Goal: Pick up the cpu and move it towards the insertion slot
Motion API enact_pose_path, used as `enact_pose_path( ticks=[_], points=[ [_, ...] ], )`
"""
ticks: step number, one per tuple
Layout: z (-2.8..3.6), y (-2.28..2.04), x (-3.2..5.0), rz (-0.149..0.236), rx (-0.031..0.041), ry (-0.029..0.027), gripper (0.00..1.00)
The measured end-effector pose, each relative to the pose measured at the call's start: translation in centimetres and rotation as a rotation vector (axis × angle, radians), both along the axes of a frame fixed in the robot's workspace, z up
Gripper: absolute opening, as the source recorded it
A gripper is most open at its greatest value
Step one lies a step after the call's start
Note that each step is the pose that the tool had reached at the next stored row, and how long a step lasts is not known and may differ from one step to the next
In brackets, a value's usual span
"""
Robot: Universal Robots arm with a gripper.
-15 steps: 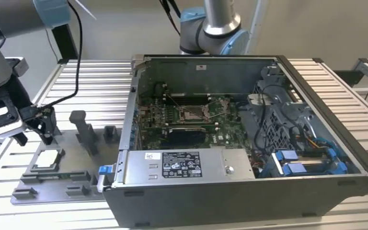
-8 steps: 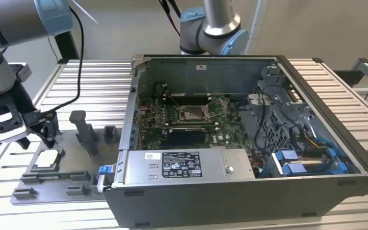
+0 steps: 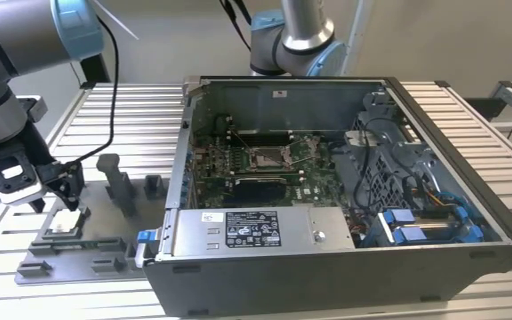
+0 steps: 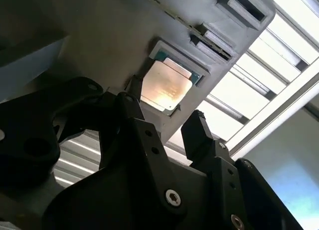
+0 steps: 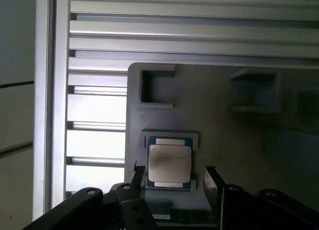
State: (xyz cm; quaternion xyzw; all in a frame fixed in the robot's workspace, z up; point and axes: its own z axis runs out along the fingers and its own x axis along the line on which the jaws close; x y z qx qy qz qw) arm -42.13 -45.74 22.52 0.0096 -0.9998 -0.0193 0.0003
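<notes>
1. I am watching the cpu (image 5: 169, 164), a thin square chip with a silvery-white top, lying flat in its nest on the grey plastic tray (image 3: 105, 230), which is sitting on the slatted metal table (image 3: 131, 127) at the exterior view's left
2. I am hovering the black jaws spread and gripping nothing; in both wrist views the chip is sitting between them, just beyond their tips
3. The chip is showing no long axis, and two opposite edges are running roughly parallel to the jaws
4. The insertion slot (image 3: 269, 157), a shiny-framed square socket on the green circuit board (image 3: 207, 177), is lying well apart, toward the exterior view's right
</notes>
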Motion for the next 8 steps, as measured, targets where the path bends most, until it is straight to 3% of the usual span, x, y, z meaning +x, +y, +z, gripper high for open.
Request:
enact_pose_path(
  ticks=[8],
  points=[
    [-1.45,0.0,-0.23,0.0,0.0,0.0,1.0]
  ],
)
